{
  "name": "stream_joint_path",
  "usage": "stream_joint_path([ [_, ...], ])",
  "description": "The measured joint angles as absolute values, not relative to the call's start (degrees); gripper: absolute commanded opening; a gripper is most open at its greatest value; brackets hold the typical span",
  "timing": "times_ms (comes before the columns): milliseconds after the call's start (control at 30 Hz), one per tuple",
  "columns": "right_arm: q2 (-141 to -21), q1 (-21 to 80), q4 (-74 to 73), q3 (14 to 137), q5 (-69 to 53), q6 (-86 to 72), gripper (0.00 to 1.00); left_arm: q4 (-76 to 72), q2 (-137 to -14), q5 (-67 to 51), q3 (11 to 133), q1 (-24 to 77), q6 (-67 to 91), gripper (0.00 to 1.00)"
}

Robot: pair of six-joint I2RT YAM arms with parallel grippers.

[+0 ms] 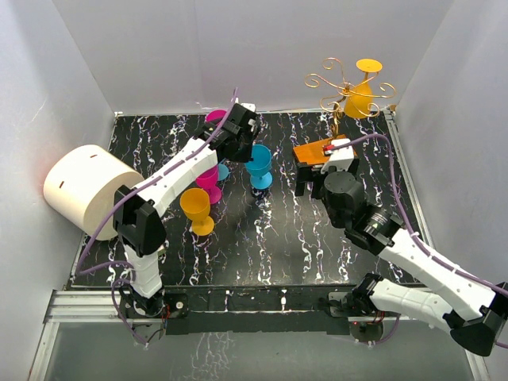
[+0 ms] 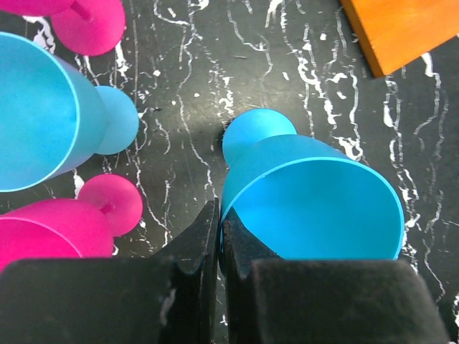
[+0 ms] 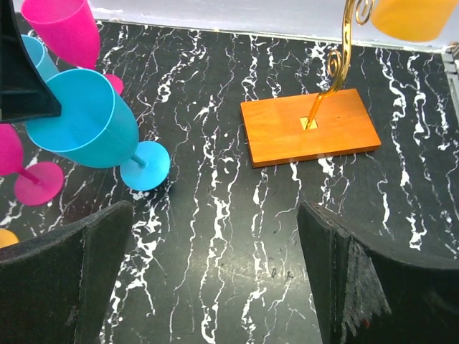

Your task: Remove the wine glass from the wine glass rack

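The wine glass rack stands at the back right, gold curled wire on an orange base. A yellow wine glass hangs upside down from it; its bowl shows in the right wrist view beside the gold post and base. My left gripper is shut on the rim of a blue wine glass, whose foot is just above the tabletop left of the base. My right gripper is open and empty, just in front of the base.
Pink glasses, a second blue glass and a yellow glass stand in a cluster at centre-left. A large white cylinder lies at the left edge. White walls close in the black marbled table.
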State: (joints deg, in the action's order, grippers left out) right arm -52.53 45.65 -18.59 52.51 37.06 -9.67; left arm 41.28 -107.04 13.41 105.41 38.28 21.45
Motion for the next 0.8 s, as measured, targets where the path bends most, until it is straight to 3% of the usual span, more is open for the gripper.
stream_joint_path([
  [600, -48.0, 45.6, -19.6, 52.4, 37.6, -12.6, 0.98, 38.0, -111.9, 14.5, 102.8, 31.7, 21.1, 0.01],
  [800, -47.3, 45.6, -19.6, 52.4, 37.8, -12.6, 0.98, 38.5, -112.3, 14.7, 103.9, 31.8, 20.9, 0.17],
])
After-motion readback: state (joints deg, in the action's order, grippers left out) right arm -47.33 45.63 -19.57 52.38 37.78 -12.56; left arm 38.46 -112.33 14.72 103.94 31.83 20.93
